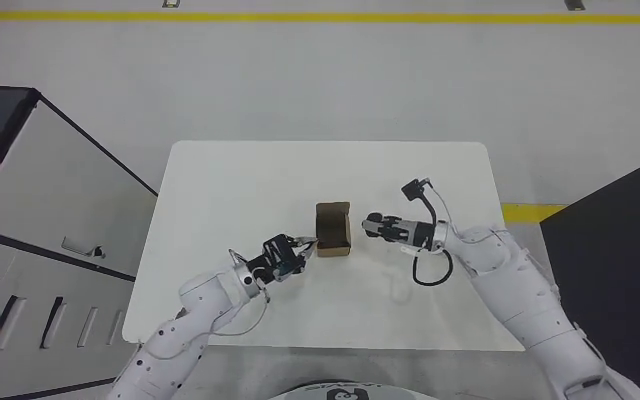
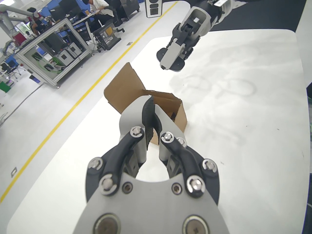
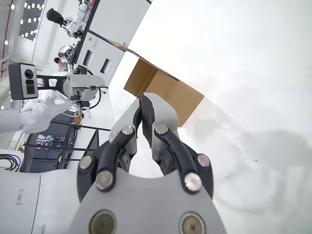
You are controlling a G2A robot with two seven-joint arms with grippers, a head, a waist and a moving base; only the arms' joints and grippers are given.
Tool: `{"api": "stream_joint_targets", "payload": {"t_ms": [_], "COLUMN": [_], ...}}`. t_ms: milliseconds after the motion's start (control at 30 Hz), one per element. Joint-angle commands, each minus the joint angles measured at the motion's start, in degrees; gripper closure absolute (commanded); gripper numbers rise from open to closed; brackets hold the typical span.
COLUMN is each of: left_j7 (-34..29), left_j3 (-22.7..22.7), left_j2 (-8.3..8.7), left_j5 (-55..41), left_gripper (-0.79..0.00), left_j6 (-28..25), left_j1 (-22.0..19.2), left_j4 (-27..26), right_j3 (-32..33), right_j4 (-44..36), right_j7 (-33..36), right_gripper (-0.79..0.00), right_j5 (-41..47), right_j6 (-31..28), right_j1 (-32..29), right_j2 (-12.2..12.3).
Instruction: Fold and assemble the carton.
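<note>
Brown carton (image 1: 333, 230) — between left gripper (image 2: 149, 102) and right gripper (image 3: 144, 99); both closed

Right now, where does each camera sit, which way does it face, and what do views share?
Top view: above the arms, looking down at the table and carton; left gripper and right gripper flank it.
Left wrist view: on the left wrist, facing along the shut left gripper to the carton; right gripper beyond.
Right wrist view: on the right wrist, facing the shut right gripper and the carton's opposite side; left arm farther off.
Shared: all three show the carton on the table.
</note>
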Motion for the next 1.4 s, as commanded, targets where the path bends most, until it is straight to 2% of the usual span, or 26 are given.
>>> {"api": "stream_joint_targets", "payload": {"t_ms": [0,267,633,1000,1367], "left_j7": [-1.5,-2.4,-1.7,-0.4,-0.4], "left_j3": [1.0,1.6,5.2,8.8,9.9], "left_j2": [-0.33,-0.51,-1.74,-2.83,-3.15], "left_j5": [0.7,0.4,0.5,0.1,0.9], "left_gripper": [0.000,0.000,0.000,0.000,0.000], "left_j6": [2.4,2.9,6.1,5.3,4.9], "left_j1": [-1.1,-1.4,-5.9,-8.9,-9.9], "left_j4": [1.0,2.1,7.9,11.2,13.0], "right_j3": [-0.4,-0.7,-3.0,-6.6,-8.3], "right_j4": [0.5,0.0,0.2,2.6,4.1], "right_j7": [-0.1,-1.3,-3.0,-5.0,-4.7], "right_gripper": [0.000,0.000,0.000,0.000,0.000], "right_j5": [0.8,0.2,-2.2,-6.1,-6.3], "right_j6": [-1.2,0.0,1.2,2.2,2.0], "right_j1": [0.6,0.2,1.5,4.3,6.0], "right_j2": [-0.2,-0.3,-1.0,-2.2,-2.9]}}
